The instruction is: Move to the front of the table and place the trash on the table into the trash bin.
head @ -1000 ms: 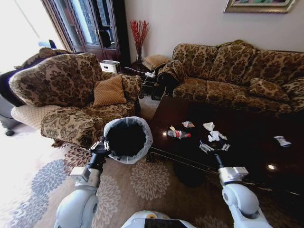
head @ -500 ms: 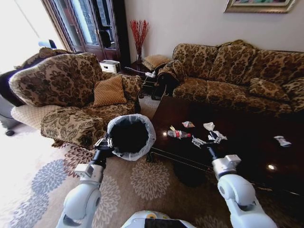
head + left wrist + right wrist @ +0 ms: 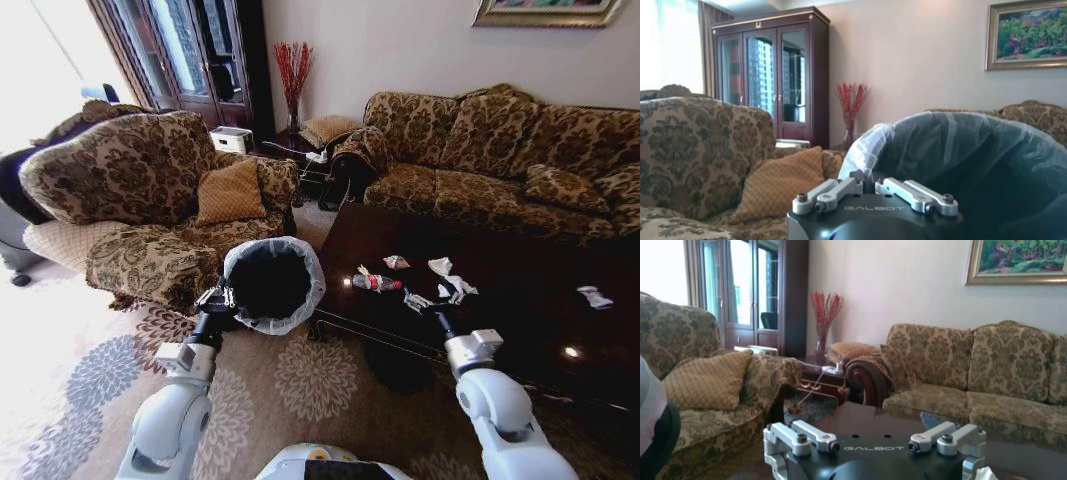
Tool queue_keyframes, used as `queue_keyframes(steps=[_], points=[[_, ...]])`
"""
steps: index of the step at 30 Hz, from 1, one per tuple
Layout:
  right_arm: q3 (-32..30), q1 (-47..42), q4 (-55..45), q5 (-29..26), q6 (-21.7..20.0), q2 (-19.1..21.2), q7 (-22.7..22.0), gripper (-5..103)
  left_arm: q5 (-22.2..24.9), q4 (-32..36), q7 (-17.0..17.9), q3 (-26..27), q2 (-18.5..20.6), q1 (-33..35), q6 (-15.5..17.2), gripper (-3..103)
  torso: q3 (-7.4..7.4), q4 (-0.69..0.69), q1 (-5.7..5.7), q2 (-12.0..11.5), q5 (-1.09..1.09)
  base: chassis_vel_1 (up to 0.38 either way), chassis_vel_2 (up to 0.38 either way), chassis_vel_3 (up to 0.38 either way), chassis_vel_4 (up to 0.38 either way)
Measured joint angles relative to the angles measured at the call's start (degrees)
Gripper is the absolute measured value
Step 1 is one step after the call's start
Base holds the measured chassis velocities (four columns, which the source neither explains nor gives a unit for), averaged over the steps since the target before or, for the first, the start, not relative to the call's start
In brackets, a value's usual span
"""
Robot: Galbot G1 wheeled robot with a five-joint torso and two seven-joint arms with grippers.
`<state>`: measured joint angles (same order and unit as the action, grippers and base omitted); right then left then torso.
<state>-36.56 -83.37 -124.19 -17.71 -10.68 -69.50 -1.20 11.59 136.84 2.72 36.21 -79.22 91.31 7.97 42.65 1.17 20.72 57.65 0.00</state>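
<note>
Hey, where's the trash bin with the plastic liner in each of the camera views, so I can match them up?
Head view: the trash bin sits lower centre-left, at the left pincer, beside the table.
Left wrist view: its bagged wall fills the right half, just behind the pincer.
Right wrist view: a pale-and-dark sliver at the left edge may be it; I cannot tell.
Shared landmark: the red twigs.

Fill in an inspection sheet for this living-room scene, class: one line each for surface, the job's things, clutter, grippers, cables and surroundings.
Surface: the table, glossy dark top, stands to the robot's right front.
Job's things: a crushed bottle, white tissues and a wrapper lie on it; the trash bin is held up beside the table's left end.
Clutter: a small scrap behind the bottle.
Grippers: left gripper shut on the bin's bagged rim; right gripper low over the table's near edge, open and empty.
Cables: thin white wires by the side table.
Surroundings: armchair, sofa, patterned rug.
</note>
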Motion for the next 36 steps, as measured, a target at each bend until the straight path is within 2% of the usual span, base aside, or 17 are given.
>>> queue_keyframes(steps=[8,20,23,24,25,27,28,34,36], points=[[0.04,-0.02,0.67,-0.06,0.05,-0.12,0.07,100,-0.08,-0.66,-0.14,-0.26,-0.09,-0.08,-0.35,3,-0.01,0.0,-0.01,0.0,0.0,-0.089,0.097,0.111,-0.095],[1.69,2.09,3.08,-1.96,-0.86,1.34,0.41,100,0.35,-1.43,-0.23,-0.51,-0.02,-0.83,-0.47,3,0.0,0.0,0.01,0.0,0.0,-0.261,0.242,0.258,-0.253],[2.1,3.44,4.75,-6.21,-2.48,4.7,1.89,100,0.71,-1.57,-0.23,-0.71,0.18,-1.3,-0.49,3,0.02,0.03,0.05,-0.02,0.03,-0.206,0.238,0.229,-0.208],[2.1,3.44,4.75,-6.21,-2.48,4.7,1.89,100,0.71,-1.57,-0.23,-0.71,0.18,-1.3,-0.49,3,0.02,0.03,0.05,-0.02,0.03,-0.175,0.217,0.175,-0.185],[2.21,4.28,6.8,-10.12,-3.21,7.85,4.07,100,0.87,-1.74,-0.24,-0.76,0.42,-1.46,-0.48,3,0.04,0.02,0.09,-0.04,0.01,-0.133,0.14,0.074,-0.115],[2.22,5.09,9.23,-12.55,-3.68,10.94,7.67,100,0.98,-1.82,-0.25,-0.75,0.55,-1.49,-0.49,3,0.04,0.01,0.09,-0.04,0.0,-0.119,0.064,0.052,-0.075],[2.23,5.68,11.19,-12.75,-3.59,13.08,10.79,100,1.04,-1.83,-0.27,-0.73,0.53,-1.51,-0.55,3,0.03,0.01,0.08,-0.04,0.0,0.0,0.0,0.0,0.0],[3.64,4.46,10.95,-13.23,-2.75,16.19,12.97,100,1.33,-1.27,-0.26,-0.99,-0.26,-1.37,-0.49,3,-0.03,0.0,-0.07,0.01,0.03,0.005,-0.01,-0.007,0.004],[3.76,3.99,10.81,-13.08,-2.43,18.05,15.65,100,1.38,-1.22,-0.32,-0.98,-0.23,-1.39,-0.37,3,-0.04,-0.01,-0.09,0.03,0.02,0.034,-0.052,-0.056,0.059]])
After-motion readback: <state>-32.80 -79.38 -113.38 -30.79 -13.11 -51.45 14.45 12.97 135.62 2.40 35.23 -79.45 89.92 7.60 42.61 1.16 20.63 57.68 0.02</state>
